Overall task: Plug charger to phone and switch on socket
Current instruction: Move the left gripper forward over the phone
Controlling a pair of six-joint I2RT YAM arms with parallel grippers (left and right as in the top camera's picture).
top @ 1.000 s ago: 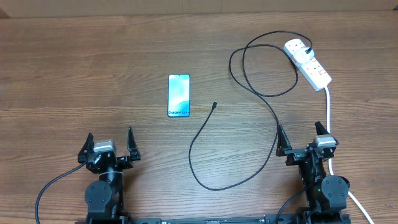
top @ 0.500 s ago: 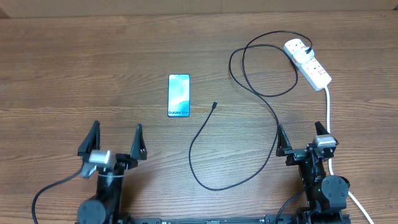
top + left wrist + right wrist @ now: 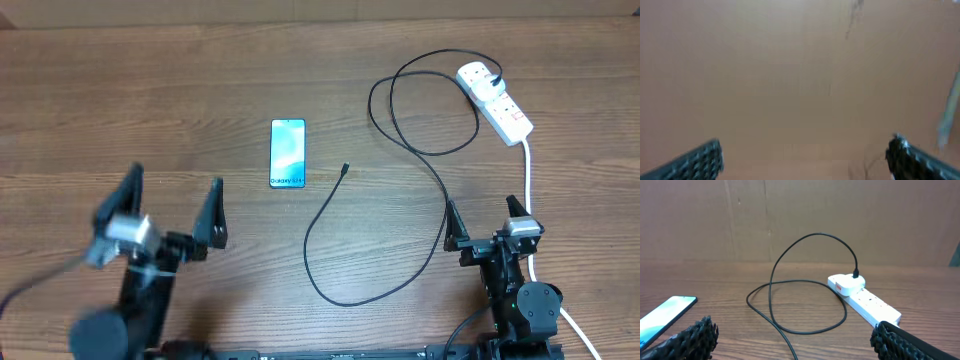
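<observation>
While both arms sit by the near edge, nothing of the job is done yet. The charger (image 3: 308,232) has its small tip lying loose on the worktop (image 3: 120,90), near the phone (image 3: 287,153) on its right side and clearly not touching it. So the plug-in is all to come. At the far right corner the cable's other end looks already seated in the socket (image 3: 497,100), but I cannot tell from here whether the socket is switched on.

The phone is a slim slab lying flat, screen up and lit blue-teal with dark lettering. It lies left of centre, with its long side running from near edge to far edge. The black cable loops wide across the right half of the worktop.

The left fingers (image 3: 212,210) are spread wide and hold nothing, and that arm is blurred over the near-left area. The right fingers (image 3: 452,225) are also apart and empty, low by the near-right corner — the white cord (image 3: 527,175) runs past them.
</observation>
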